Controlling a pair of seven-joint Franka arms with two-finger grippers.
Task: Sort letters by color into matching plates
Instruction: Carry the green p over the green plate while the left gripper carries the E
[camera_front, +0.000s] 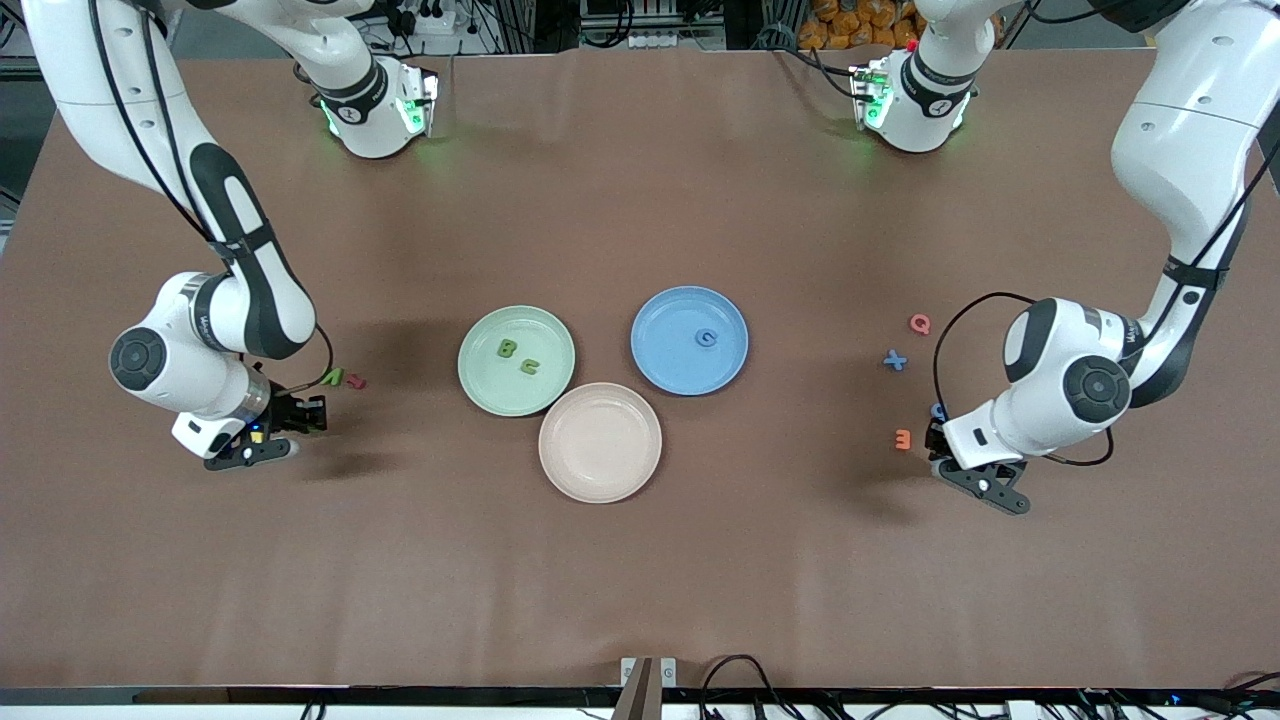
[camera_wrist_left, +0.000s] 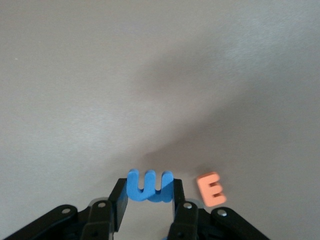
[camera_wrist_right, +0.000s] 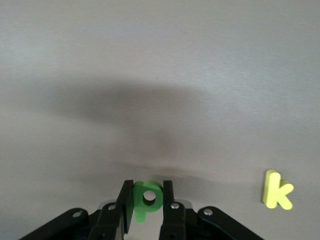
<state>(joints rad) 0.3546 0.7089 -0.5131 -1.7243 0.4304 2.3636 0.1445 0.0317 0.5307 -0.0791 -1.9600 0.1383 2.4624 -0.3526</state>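
Observation:
My left gripper (camera_wrist_left: 150, 187) is shut on a blue letter W (camera_wrist_left: 149, 186), low over the table at the left arm's end (camera_front: 937, 428). My right gripper (camera_wrist_right: 147, 189) is shut on a green letter P (camera_wrist_right: 148, 197), low over the table at the right arm's end (camera_front: 318, 412). The mint green plate (camera_front: 480, 385) holds a green B (camera_front: 507, 348) and a green C (camera_front: 529, 366). One blue letter (camera_front: 708, 338) lies in the blue plate (camera_front: 665, 365). A blue X (camera_front: 895, 360) lies on the table near the left arm.
A beige-pink plate (camera_front: 600, 470) sits nearer the front camera, touching the green plate. An orange E (camera_wrist_left: 211, 189) lies beside the left gripper, a red Q (camera_front: 920, 323) farther back. A yellow k (camera_wrist_right: 277, 190) lies near the right gripper; a red letter (camera_front: 357, 381) is close by.

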